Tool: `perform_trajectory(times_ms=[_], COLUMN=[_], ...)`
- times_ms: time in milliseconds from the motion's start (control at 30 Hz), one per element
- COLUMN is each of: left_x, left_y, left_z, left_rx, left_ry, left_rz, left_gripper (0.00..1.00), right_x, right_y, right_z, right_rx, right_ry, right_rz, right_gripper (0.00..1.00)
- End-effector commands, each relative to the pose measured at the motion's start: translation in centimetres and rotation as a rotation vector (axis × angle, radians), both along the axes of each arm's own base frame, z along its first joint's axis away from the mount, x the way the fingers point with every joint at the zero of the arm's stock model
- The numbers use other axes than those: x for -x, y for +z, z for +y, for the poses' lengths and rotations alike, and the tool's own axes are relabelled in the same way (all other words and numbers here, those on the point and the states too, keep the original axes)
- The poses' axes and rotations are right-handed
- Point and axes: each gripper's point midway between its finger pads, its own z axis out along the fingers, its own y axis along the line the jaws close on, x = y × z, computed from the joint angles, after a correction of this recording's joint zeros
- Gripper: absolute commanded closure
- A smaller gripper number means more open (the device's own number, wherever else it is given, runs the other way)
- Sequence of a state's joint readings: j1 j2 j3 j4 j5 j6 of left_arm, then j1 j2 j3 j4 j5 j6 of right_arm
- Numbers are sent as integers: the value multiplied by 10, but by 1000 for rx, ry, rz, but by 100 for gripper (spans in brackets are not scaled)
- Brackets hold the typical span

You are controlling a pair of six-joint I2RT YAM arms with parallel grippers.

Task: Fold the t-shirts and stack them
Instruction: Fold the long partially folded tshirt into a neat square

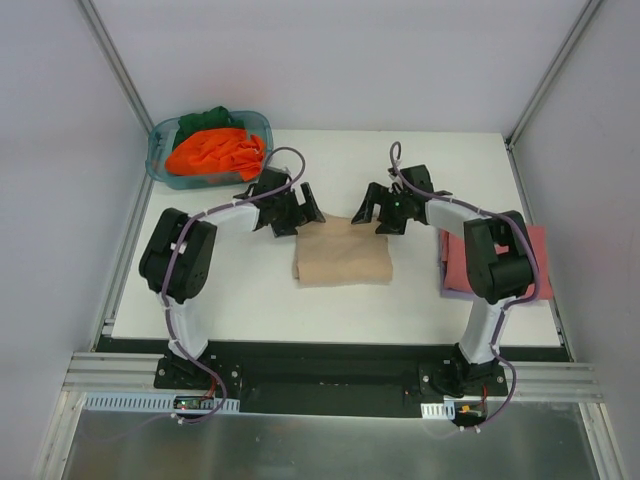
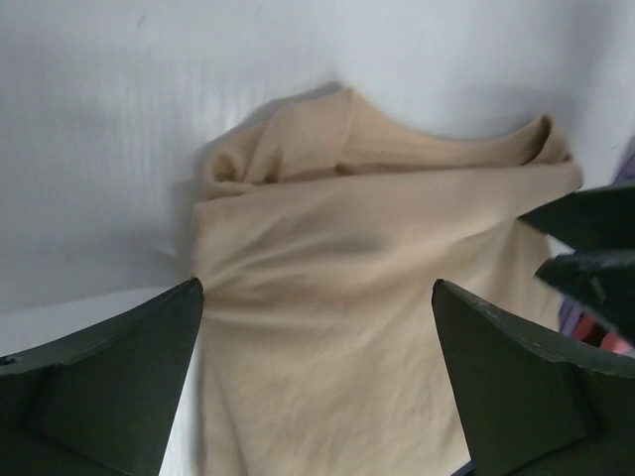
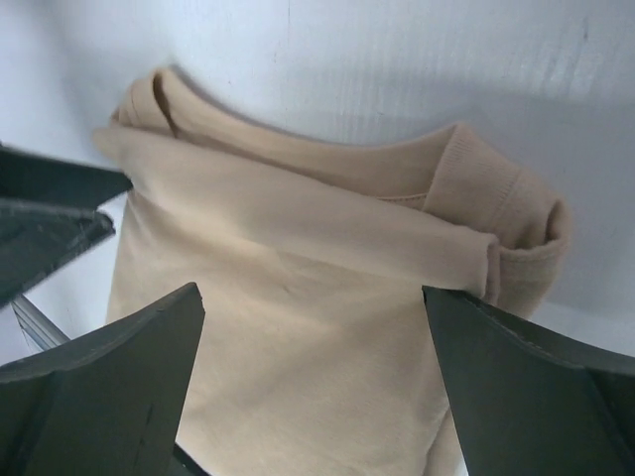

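Note:
A tan-beige t-shirt [image 1: 342,255] lies folded into a rectangle at the middle of the white table; it also fills the left wrist view [image 2: 367,297] and the right wrist view [image 3: 298,327]. My left gripper [image 1: 300,208] is open and empty, just above the shirt's far left corner. My right gripper [image 1: 372,208] is open and empty, just above its far right corner. A folded dusty red shirt on a lavender one [image 1: 452,262] lies at the right under my right arm. Bright orange [image 1: 212,150] and dark green [image 1: 205,119] shirts sit crumpled in the tub.
The teal see-through tub [image 1: 162,160] stands at the table's far left corner. Metal frame posts and white walls bound the table on three sides. The right gripper's fingers [image 2: 595,248] show at the right edge of the left wrist view.

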State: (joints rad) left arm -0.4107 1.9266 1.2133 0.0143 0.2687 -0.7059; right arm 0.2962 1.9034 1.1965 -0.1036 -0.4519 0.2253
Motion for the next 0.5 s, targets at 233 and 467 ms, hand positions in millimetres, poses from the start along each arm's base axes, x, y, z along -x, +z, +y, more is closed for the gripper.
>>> perform_trajectory(times_ms=[233,467], left_x=[37,89], left_y=[79,151], left_z=[25,70], left_rx=[-30,-17], left_ry=[32,129], left_rz=[-173,-396], left_gripper=[1,1], right_x=[42,82], right_y=[79,144], right_z=[-37,-69], right_rx=[196,124], right_ry=[-34,-228], right_rz=[-194,-386], right_gripper=[4,4])
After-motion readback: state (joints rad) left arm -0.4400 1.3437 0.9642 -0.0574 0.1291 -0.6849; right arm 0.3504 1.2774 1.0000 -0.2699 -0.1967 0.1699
